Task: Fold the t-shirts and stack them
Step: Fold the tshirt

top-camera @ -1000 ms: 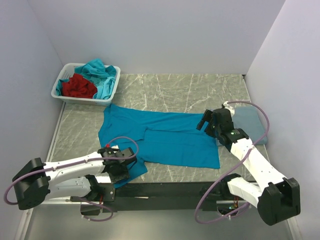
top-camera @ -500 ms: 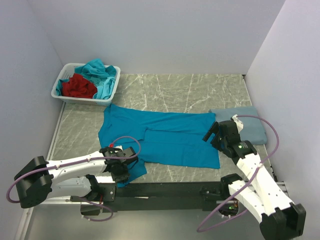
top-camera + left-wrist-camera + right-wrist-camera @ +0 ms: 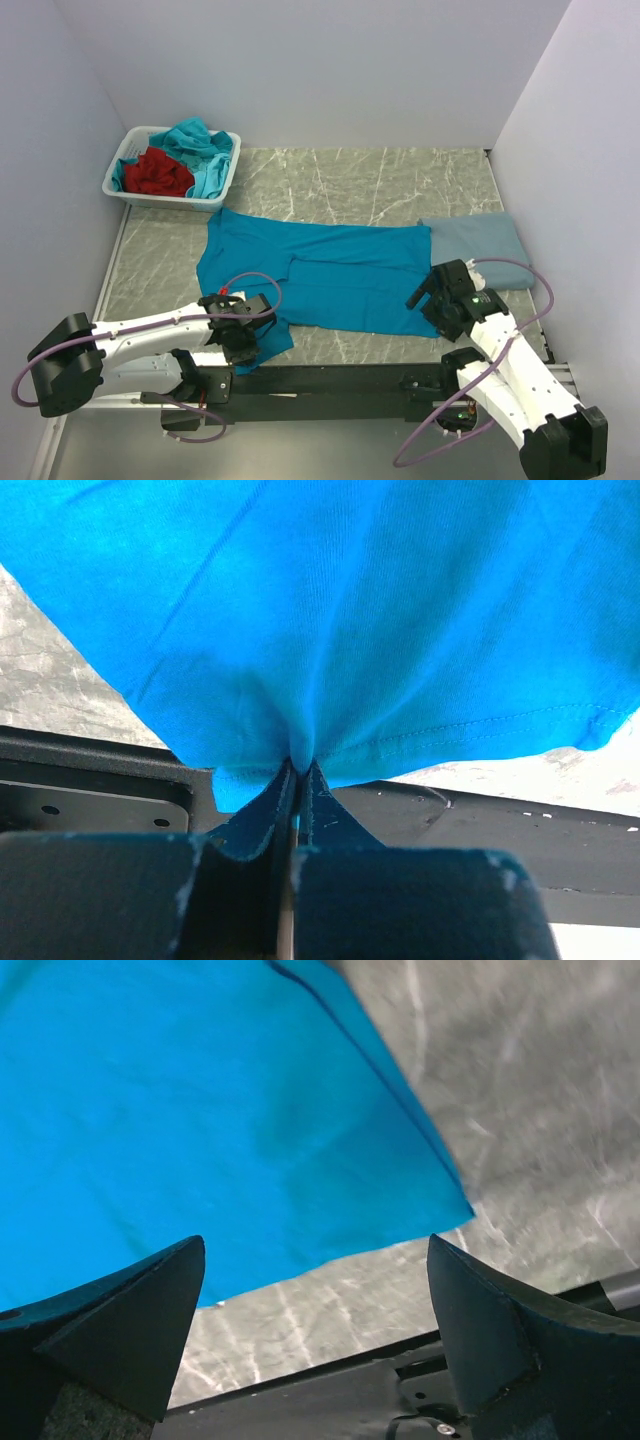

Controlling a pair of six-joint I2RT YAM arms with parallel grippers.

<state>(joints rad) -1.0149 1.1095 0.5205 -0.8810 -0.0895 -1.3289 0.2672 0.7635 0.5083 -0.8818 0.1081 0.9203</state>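
Observation:
A bright teal-blue t-shirt point(image 3: 330, 275) lies spread flat across the middle of the table. My left gripper point(image 3: 245, 342) is at its near left hem, shut on a pinch of the cloth point(image 3: 300, 748) that bunches up between the fingers point(image 3: 262, 815). My right gripper point(image 3: 424, 296) stands open just above the shirt's near right corner point(image 3: 420, 1185), nothing between its fingertips point(image 3: 160, 1300). A duller slate-blue t-shirt point(image 3: 478, 245) lies folded at the right. Turquoise point(image 3: 200, 145) and red point(image 3: 155, 172) t-shirts are heaped in the basket.
The white slatted basket point(image 3: 115, 186) stands at the back left corner. The table's dark near edge point(image 3: 340, 378) runs just below both grippers. Side walls close in on the left and right. Bare marbled tabletop point(image 3: 400, 180) lies behind the spread shirt.
My left gripper has closed on the teal shirt's near hem. The right arm has drawn back from beside the folded slate-blue shirt to the teal shirt's near right corner, still open.

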